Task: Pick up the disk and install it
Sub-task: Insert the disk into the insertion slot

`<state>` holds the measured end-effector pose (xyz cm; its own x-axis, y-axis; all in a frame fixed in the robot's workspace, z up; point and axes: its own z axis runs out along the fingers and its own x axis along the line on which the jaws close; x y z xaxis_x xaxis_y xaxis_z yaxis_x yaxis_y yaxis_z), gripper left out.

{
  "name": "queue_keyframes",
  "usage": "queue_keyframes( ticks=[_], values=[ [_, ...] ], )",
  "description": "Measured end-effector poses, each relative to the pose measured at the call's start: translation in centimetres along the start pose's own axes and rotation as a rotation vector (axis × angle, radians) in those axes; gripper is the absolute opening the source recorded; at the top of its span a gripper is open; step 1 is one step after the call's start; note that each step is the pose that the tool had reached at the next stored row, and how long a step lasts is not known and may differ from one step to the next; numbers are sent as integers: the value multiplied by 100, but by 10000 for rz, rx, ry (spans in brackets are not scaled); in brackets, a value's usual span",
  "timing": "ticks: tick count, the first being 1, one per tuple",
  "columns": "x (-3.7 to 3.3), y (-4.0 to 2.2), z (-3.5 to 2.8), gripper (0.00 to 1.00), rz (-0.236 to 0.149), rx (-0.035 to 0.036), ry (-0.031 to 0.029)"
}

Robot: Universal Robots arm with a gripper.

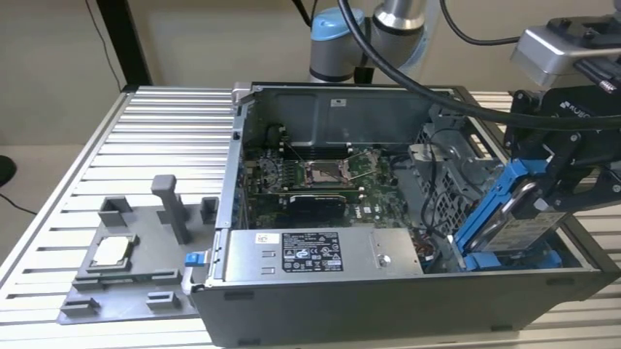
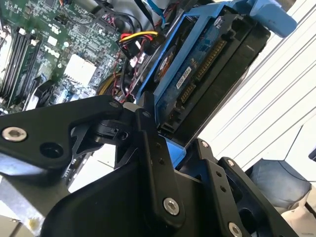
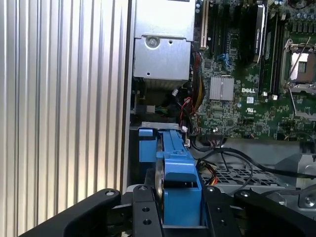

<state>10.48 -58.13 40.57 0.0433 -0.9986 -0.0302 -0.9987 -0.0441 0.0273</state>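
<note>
The disk (image 1: pixel 514 222), a silver-grey drive clipped in a bright blue carrier, stands steeply tilted at the front corner of the open computer case (image 1: pixel 339 109), on the exterior view's right. Its lower end reaches down into the drive bay there. My gripper (image 1: pixel 548 190) is shut on the disk's upper end, above the case wall. In both wrist views the black fingers (image 2: pixel 148 133) clamp the blue carrier (image 3: pixel 180 177) from both sides. The second wrist view shows the disk's underside and connector edge (image 2: pixel 197 64) facing the camera.
A grey labelled power-supply box (image 1: pixel 310 251) fills the case's front. The motherboard with its open processor socket (image 1: pixel 325 171) lies behind it, with loose cables (image 2: pixel 136 39) near the bay. A grey fixture plate (image 1: pixel 136 269) holding a small square chip (image 1: pixel 109 251) sits on the slatted table.
</note>
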Motion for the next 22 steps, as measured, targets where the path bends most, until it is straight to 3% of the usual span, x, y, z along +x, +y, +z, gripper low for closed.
queue_keyframes(
  ticks=[9, 10, 22],
  values=[
    [0, -1, 1, 0, -1, 0, 2],
    [0, -1, 1, 100, -1, 0, 2],
    [0, -1, 3, 100, -1, -1, 0]
  ],
)
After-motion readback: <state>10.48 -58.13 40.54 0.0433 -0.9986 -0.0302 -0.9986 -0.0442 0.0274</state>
